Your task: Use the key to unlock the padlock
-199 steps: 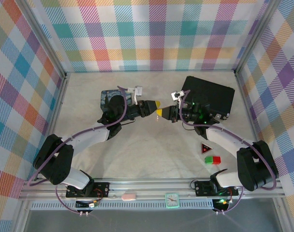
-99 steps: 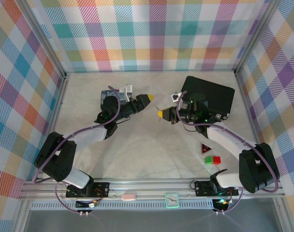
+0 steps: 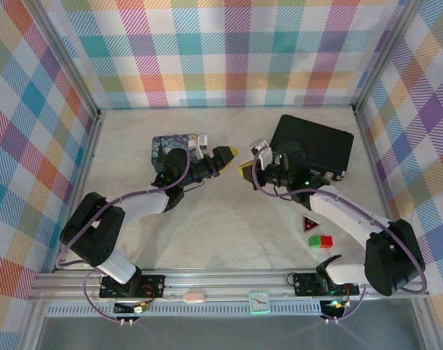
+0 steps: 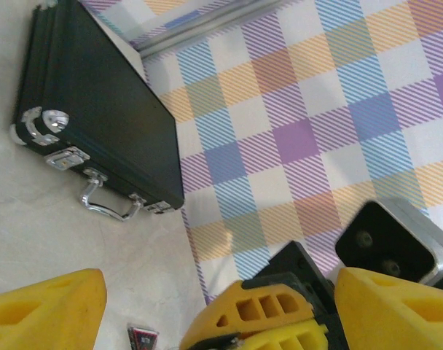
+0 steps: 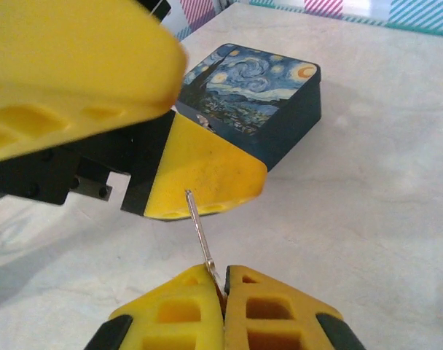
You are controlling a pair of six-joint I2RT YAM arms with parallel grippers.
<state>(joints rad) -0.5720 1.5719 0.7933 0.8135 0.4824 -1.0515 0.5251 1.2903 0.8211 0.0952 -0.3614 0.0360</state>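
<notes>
Right wrist: right pincer [image 5: 223, 281] grips the key [image 5: 199, 232], shaft pointing toward left pincer [image 3: 227, 154].

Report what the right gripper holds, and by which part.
The key, a thin silvery shaft, pinched at its lower end in the shut right gripper.

key [image 5: 200, 235] base hidden inside right end effector [image 5: 223, 275].
</notes>
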